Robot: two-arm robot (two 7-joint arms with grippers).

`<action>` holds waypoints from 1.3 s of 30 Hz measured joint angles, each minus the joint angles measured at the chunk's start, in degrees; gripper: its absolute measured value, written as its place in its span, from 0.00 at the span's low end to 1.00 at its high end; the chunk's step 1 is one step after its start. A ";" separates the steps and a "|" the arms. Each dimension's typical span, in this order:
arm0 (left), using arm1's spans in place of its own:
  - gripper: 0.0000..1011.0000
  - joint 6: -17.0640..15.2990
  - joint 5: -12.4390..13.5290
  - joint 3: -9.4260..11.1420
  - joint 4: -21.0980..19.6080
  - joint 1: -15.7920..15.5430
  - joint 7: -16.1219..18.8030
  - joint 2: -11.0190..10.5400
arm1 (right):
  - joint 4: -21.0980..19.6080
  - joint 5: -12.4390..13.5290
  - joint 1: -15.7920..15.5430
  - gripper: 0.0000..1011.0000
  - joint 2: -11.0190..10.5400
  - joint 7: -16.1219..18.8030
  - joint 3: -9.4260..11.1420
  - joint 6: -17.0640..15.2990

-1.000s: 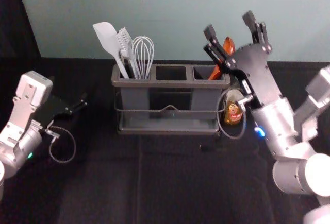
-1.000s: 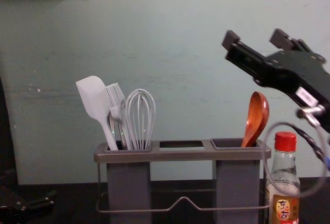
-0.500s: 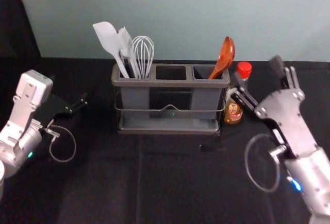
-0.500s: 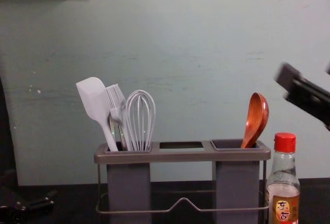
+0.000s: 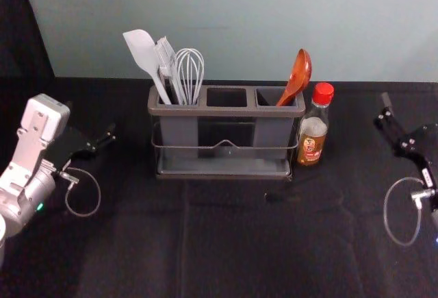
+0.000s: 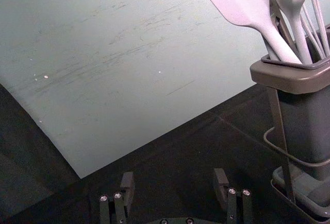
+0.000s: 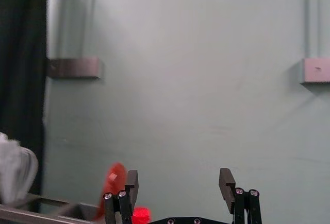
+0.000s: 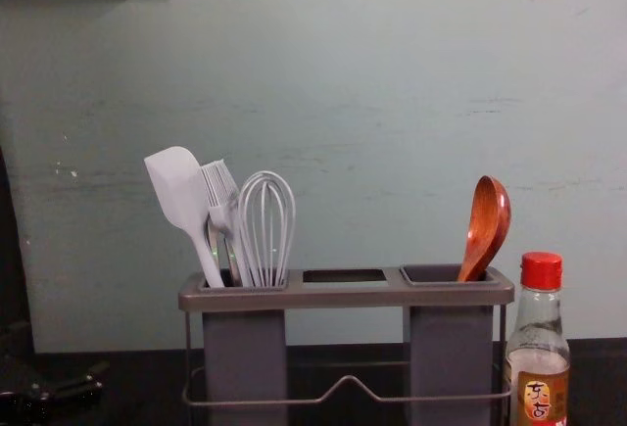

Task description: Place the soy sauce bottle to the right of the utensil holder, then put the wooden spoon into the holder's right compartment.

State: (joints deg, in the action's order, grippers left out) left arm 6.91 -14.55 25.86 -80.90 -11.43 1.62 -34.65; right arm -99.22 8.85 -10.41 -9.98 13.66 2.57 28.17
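Red-brown, the wooden spoon (image 5: 298,77) leans in the right compartment (image 5: 265,96), lower end hidden; the soy sauce bottle (image 5: 313,130) stands just right of the holder (image 5: 226,112). Farther right, the right hand (image 5: 404,140), partly cut off, is spread; the left hand (image 5: 92,121), left, is spread.

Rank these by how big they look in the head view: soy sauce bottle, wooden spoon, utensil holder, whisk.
1. Utensil holder
2. Soy sauce bottle
3. Wooden spoon and whisk: too alike to rank, both partly inside the holder.

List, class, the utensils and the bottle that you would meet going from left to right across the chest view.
White spatula, white brush, whisk, wooden spoon, soy sauce bottle.
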 joint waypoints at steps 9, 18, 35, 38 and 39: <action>0.99 0.00 0.00 0.00 0.00 0.00 0.00 0.00 | 2.64 -5.64 3.52 0.99 0.41 -3.13 1.17 -6.78; 0.99 0.00 0.00 0.00 0.00 0.00 0.00 0.00 | 4.98 -13.35 7.90 0.99 -0.10 -7.15 -0.09 -18.14; 0.99 0.00 0.00 0.00 0.00 0.00 0.00 0.00 | 16.16 -18.02 16.22 0.99 -0.50 -7.99 -4.35 -23.09; 0.99 0.00 0.00 0.00 0.00 0.00 0.00 0.00 | 17.60 -18.68 17.13 0.99 -0.39 -8.23 -5.01 -23.08; 0.99 0.00 0.00 0.00 0.00 0.00 0.00 0.00 | 18.58 -19.13 17.67 0.99 -0.33 -8.56 -5.38 -23.01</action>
State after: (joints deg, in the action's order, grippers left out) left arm 6.91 -14.55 25.86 -80.90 -11.43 1.62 -34.65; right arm -80.65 -10.28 7.26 -10.31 5.10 -2.82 5.16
